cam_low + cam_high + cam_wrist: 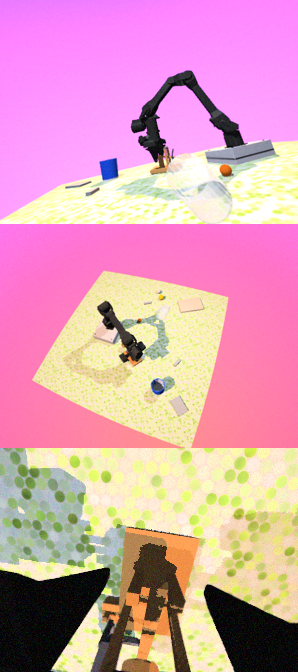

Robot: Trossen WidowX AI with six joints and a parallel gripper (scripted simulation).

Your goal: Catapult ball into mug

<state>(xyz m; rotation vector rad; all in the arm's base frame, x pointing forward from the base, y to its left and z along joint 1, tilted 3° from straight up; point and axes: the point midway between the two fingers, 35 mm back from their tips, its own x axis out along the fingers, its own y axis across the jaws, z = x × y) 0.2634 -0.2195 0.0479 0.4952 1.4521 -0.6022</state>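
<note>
The orange catapult (135, 362) (157, 171) (188, 559) stands on the mat under my gripper (155, 160) (157, 580). The gripper points down, open and empty, with one finger on each side of the catapult's frame in the wrist view. Its brown cup (140, 666) is at the lower edge of the wrist view, partly cut off; I cannot tell whether anything is in it. An orange ball (139, 320) (225, 170) lies on the mat near the arm's base. The blue mug (157, 387) (109, 169) stands upright, apart from the catapult.
A clear tumbler (163, 312) (201, 192) lies on its side. A yellow ball (161, 297) and a small pale object (158, 291) lie farther back, near a tan board (191, 305). A grey plate (179, 405) (78, 184) and a small block (177, 362) (92, 191) lie near the mug.
</note>
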